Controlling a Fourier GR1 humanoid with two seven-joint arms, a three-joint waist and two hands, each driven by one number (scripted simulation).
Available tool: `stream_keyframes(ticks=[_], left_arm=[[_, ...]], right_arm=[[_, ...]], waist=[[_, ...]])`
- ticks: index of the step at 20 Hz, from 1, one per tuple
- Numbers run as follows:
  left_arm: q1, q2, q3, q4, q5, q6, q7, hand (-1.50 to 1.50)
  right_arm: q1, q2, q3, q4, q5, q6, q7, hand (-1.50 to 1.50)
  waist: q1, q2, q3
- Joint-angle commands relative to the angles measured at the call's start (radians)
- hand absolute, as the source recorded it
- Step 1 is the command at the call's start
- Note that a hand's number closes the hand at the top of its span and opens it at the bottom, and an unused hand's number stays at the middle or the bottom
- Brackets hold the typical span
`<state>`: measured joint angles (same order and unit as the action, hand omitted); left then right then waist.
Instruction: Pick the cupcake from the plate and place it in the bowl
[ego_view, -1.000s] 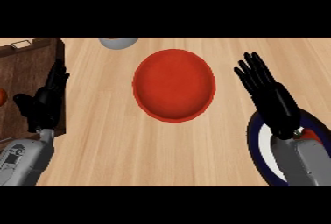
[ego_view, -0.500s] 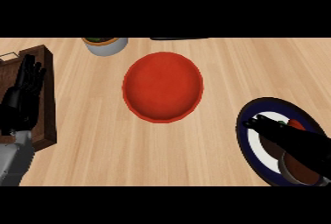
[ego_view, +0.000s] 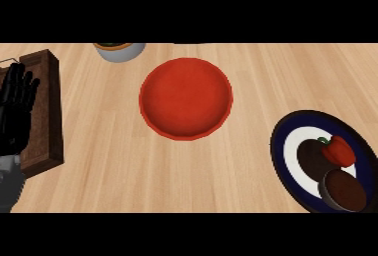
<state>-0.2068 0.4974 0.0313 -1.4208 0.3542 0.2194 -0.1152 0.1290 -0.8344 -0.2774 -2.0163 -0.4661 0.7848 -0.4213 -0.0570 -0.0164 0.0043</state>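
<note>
The red bowl (ego_view: 186, 97) sits in the middle of the wooden counter with nothing in it. At the right edge lies a plate (ego_view: 284, 150) with a dark blue rim and a white ring around a dark brown centre. On it stands a dark brown cupcake (ego_view: 344, 189) in a grey wrapper, at the plate's near side. A red pepper (ego_view: 338, 150) lies just beyond the cupcake. My left hand (ego_view: 15, 107) rests open at the far left, fingers up, far from both bowl and plate. My right hand does not show.
A dark wooden board (ego_view: 46, 110) lies along the left edge, partly under my left hand. A grey pot (ego_view: 119, 50) with something green and orange inside stands at the back, left of the bowl.
My right hand, which was over the plate half a second ago, has dropped out of view, uncovering the cupcake and the pepper. The view has shifted a little; the left hand stays at the left edge.
</note>
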Motion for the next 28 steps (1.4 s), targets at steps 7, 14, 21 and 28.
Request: stream_keyframes(ticks=[7,14,21,28], left_arm=[[-0.009,-0.009,-0.015,-0.044,0.008,-0.026,0.01,0.0],[-0.003,-0.009,0.004,-0.011,0.015,-0.036,-0.001,0.0],[-0.044,-0.031,-0.013,-0.002,-0.001,-0.026,0.007,0.0],[-0.007,-0.003,0.006,-0.05,0.006,-0.051,0.016,0.0]], right_arm=[[-0.024,-0.287,-0.214,0.012,0.21,0.263,-0.145,-1.5],[0.028,-0.354,-0.157,-0.106,0.4,0.215,-0.22,-1.5],[0.117,-0.407,-0.058,-0.03,0.61,0.047,-0.387,-1.5],[0.229,-0.467,0.078,0.108,0.817,-0.216,-0.596,-1.5]], waist=[[0.043,0.012,0.003],[0.047,0.017,0.005],[0.052,0.023,0.005],[0.077,0.019,0.001]])
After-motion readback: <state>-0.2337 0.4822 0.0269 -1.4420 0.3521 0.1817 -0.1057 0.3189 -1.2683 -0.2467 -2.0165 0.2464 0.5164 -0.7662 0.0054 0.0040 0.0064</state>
